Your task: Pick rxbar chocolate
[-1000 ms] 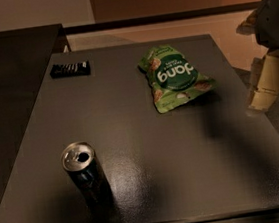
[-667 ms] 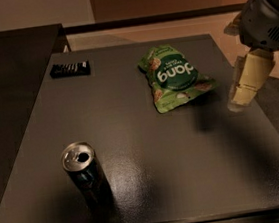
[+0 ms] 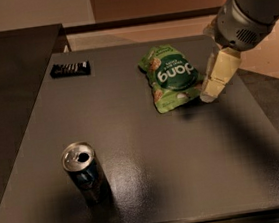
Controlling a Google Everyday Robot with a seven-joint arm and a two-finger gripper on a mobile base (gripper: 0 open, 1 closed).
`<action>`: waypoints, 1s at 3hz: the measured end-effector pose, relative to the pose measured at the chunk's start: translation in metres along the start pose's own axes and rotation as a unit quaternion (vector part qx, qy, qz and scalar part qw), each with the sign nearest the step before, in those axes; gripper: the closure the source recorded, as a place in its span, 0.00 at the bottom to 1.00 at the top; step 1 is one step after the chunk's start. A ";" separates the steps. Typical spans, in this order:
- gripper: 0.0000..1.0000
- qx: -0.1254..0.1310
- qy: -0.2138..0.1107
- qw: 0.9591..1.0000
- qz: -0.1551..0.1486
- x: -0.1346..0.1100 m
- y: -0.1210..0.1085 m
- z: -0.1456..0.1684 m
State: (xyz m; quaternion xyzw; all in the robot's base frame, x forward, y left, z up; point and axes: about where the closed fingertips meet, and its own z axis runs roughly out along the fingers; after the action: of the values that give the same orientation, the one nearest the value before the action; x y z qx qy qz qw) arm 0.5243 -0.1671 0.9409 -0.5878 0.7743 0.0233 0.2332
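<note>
Rxbar chocolate (image 3: 70,69) untouched at tabletop (image 3: 152,182) far-left corner. End effector (image 3: 211,91) hovers at right side beside green pouch (image 3: 172,77); its grip is open. Approach and grasp both pending.

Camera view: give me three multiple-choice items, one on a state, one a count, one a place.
1. The rxbar chocolate is: A lying flat on the table, B held, C standing on end.
2. Things on the table: A two, B three, C five.
3. The gripper is: A at the rxbar chocolate, B below the table's edge, C beside the green pouch.
Answers: A, nothing touches it; B, bar, pouch and can; C, it hangs at the pouch's edge.
</note>
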 end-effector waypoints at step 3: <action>0.00 -0.015 -0.070 0.996 0.052 -0.085 -0.059 0.073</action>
State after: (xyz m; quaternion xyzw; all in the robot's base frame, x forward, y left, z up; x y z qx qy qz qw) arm 0.6202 -0.0865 0.9231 -0.5474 0.7850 0.0883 0.2762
